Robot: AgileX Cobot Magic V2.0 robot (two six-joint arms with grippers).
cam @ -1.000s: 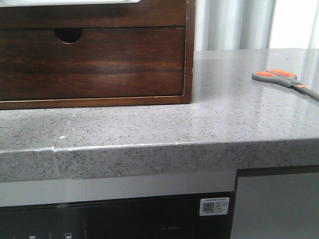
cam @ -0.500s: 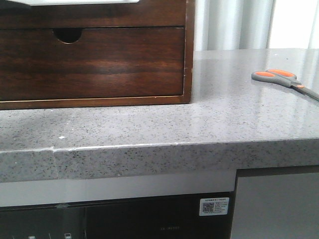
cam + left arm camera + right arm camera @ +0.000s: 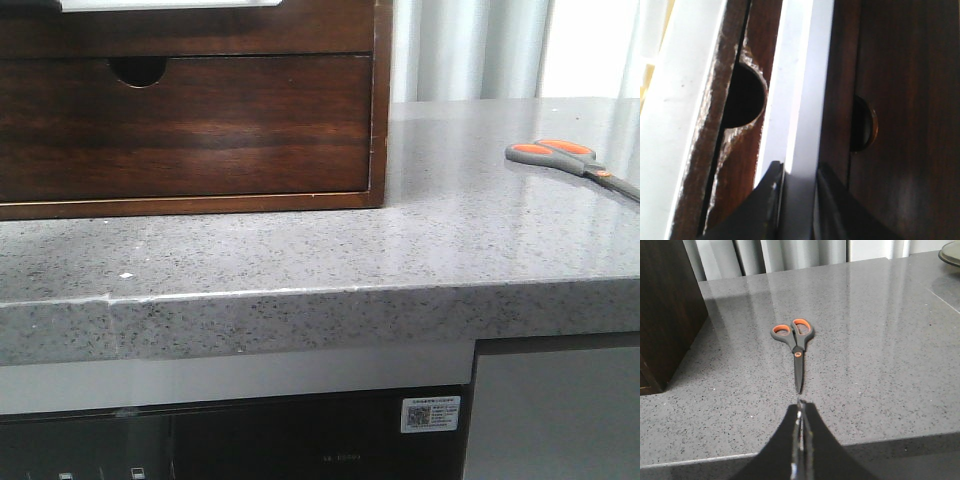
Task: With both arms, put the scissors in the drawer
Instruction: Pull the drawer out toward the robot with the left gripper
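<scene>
Right hand (image 3: 800, 412), fingers pressed together on nothing, hangs over the counter (image 3: 450, 230) just short of the blade tips of the scissors (image 3: 794, 345). Left hand (image 3: 799, 172), fingers slightly parted and empty, is close to the notch of a drawer (image 3: 190, 125). Scissors lie flat, well apart from the cabinet (image 3: 380, 100). A white sticker (image 3: 431, 413) below the counter is too small to read.

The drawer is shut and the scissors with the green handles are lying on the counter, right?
Not quite. The scissors have grey handles with orange inside the finger loops, not green; the right wrist view shows this clearly. The rest is right: the drawer is shut, and the scissors lie flat on the counter.
</scene>
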